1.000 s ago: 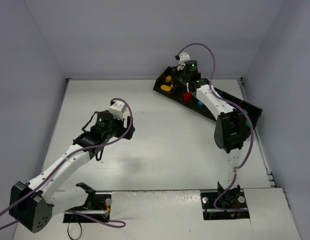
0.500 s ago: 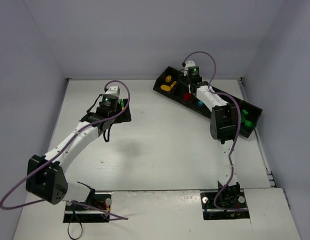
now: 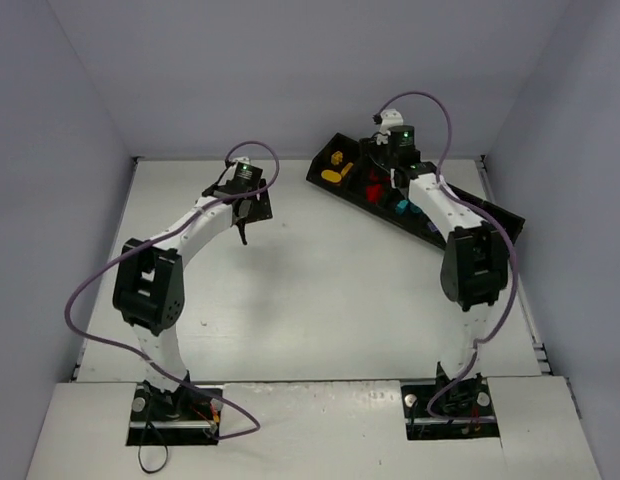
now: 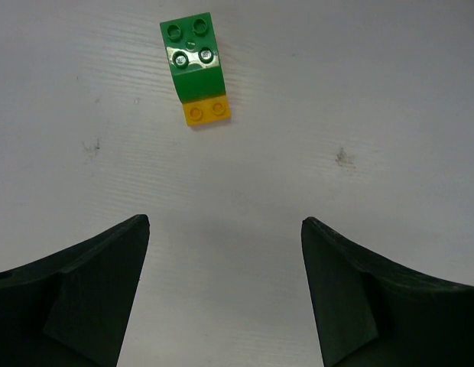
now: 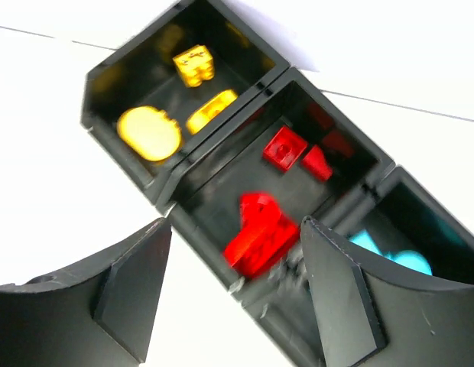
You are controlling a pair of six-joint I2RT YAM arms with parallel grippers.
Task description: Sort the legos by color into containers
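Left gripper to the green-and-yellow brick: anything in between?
Nothing visible. Only bare table lies between the open left gripper and the green-and-yellow brick ahead of it.

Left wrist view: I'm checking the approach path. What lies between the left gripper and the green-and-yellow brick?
Only bare white table separates the left gripper from the green-and-yellow brick, as the left wrist view shows.

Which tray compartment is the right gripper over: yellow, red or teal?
The red compartment. In the wrist view it lies between the right gripper's open fingers, with the yellow compartment and the teal compartment off to either side.
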